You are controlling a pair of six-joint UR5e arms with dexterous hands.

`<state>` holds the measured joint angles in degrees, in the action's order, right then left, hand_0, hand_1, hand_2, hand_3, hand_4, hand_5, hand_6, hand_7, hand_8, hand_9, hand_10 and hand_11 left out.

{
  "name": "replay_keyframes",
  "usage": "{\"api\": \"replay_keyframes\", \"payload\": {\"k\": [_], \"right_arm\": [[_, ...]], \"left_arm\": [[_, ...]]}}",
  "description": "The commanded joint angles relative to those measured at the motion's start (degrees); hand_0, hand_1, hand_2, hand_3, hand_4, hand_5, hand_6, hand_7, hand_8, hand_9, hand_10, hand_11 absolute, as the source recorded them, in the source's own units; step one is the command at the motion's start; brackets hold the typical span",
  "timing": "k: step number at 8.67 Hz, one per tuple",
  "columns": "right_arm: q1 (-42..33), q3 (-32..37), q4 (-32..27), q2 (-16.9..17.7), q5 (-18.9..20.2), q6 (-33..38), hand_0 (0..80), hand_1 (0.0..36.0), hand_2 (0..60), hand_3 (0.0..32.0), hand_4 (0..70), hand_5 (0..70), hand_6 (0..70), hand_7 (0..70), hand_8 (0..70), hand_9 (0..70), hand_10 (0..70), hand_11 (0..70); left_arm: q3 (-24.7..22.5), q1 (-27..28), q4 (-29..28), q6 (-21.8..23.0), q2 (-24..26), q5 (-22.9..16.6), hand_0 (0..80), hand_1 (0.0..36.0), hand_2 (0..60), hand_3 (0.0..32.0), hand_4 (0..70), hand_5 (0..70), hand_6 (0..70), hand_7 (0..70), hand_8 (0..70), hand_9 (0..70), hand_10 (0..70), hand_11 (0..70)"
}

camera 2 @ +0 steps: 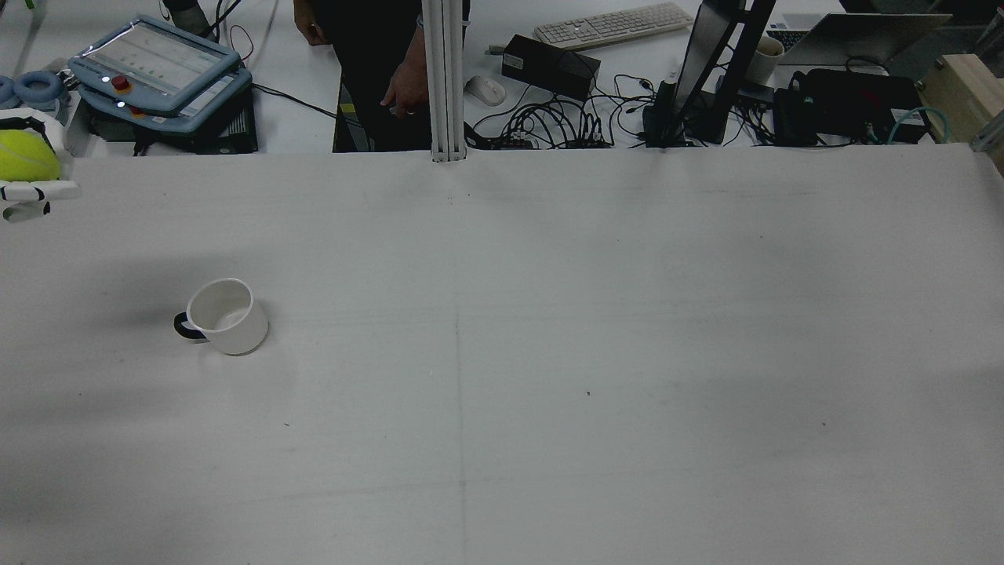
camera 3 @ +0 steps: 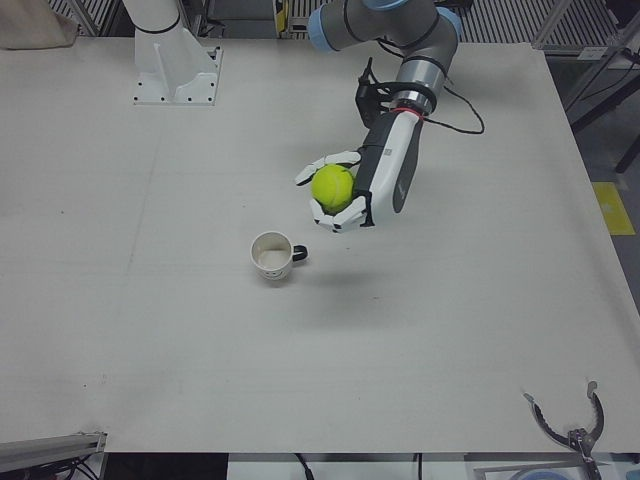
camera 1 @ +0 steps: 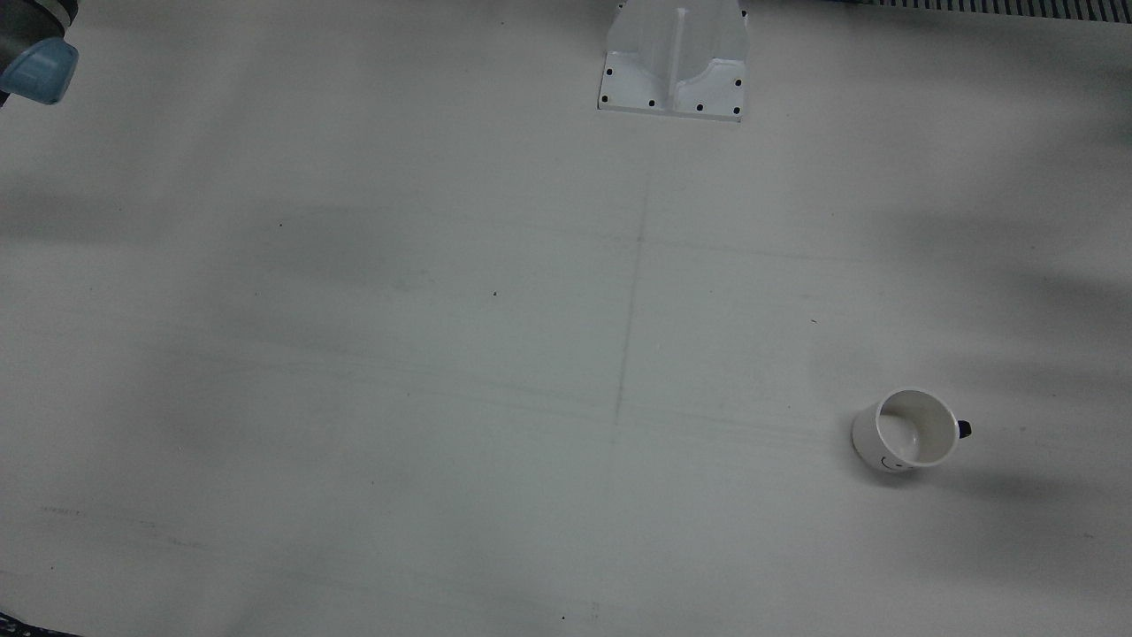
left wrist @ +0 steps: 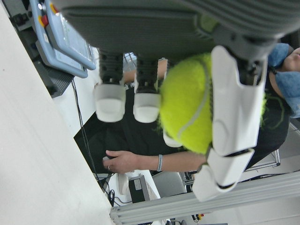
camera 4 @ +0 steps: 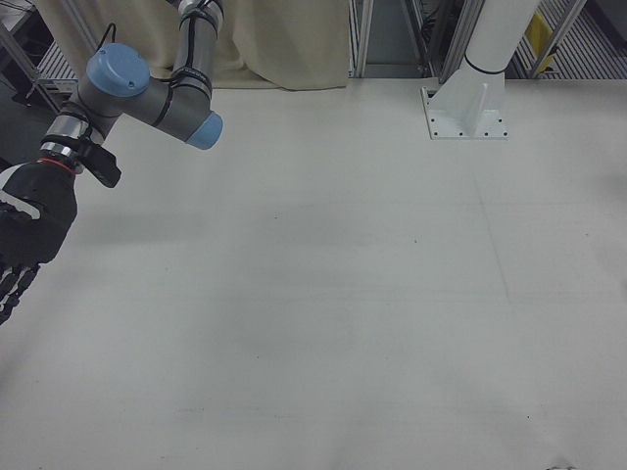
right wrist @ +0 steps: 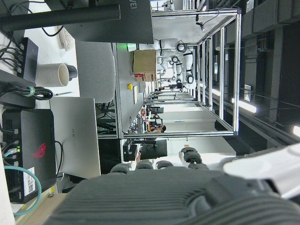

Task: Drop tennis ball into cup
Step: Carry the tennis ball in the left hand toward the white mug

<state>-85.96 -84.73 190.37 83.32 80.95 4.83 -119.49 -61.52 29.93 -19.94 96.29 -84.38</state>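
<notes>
My left hand is shut on a yellow-green tennis ball and holds it in the air, palm sideways. The white cup with a dark handle stands upright on the table, below and to the view's left of the ball. In the rear view the ball and hand sit at the far left edge, beyond the cup. The front view shows only the cup. The left hand view shows fingers wrapped over the ball. My right hand hangs open and empty at the table's side.
One pedestal stands at the robot's edge of the table. A teach pendant, keyboard, cables and a standing person lie beyond the far edge. A metal tool rests near the front corner.
</notes>
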Motion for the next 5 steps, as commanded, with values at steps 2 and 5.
{"api": "replay_keyframes", "payload": {"k": [2,5], "right_arm": [[0.0,0.0,0.0,0.0,0.0,0.0,0.0,0.0,0.0,0.0,0.0,0.0,0.0,0.0,0.0,0.0,0.0,0.0],[0.0,0.0,0.0,0.0,0.0,0.0,0.0,0.0,0.0,0.0,0.0,0.0,0.0,0.0,0.0,0.0,0.0,0.0]], "left_arm": [[1.46,10.26,1.36,-0.1,2.5,2.38,57.2,36.0,60.0,0.0,70.0,52.7,70.0,70.0,70.0,70.0,70.0,70.0],[2.5,14.58,2.06,-0.1,3.99,5.63,57.8,36.0,60.0,0.0,70.0,70.0,70.0,70.0,70.0,70.0,70.0,70.0]]}}
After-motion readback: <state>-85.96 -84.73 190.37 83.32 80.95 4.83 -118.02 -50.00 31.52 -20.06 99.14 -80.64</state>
